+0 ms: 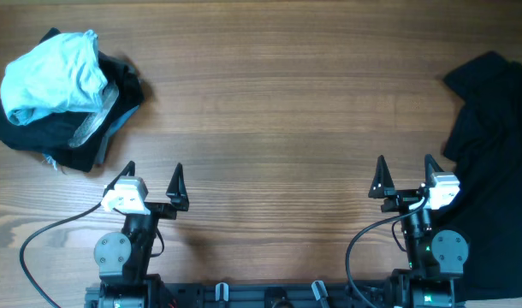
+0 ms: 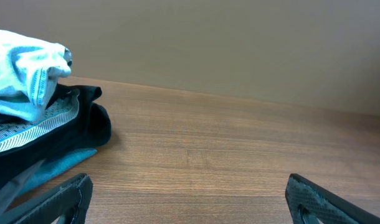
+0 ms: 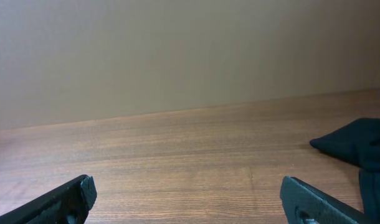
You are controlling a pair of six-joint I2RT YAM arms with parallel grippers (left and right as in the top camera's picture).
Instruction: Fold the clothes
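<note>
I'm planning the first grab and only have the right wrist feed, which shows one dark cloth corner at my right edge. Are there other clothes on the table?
Observer: Yes. A pile of clothes sits at the far left of the table, with a light blue garment on top.
Operator: How far does my dark piece extend?
Observer: The black garment spreads along the table's right side, from the far part to beside the right gripper.
Operator: Is the other arm holding anything?
Observer: No. The left gripper is open and empty, apart from the pile.
</note>
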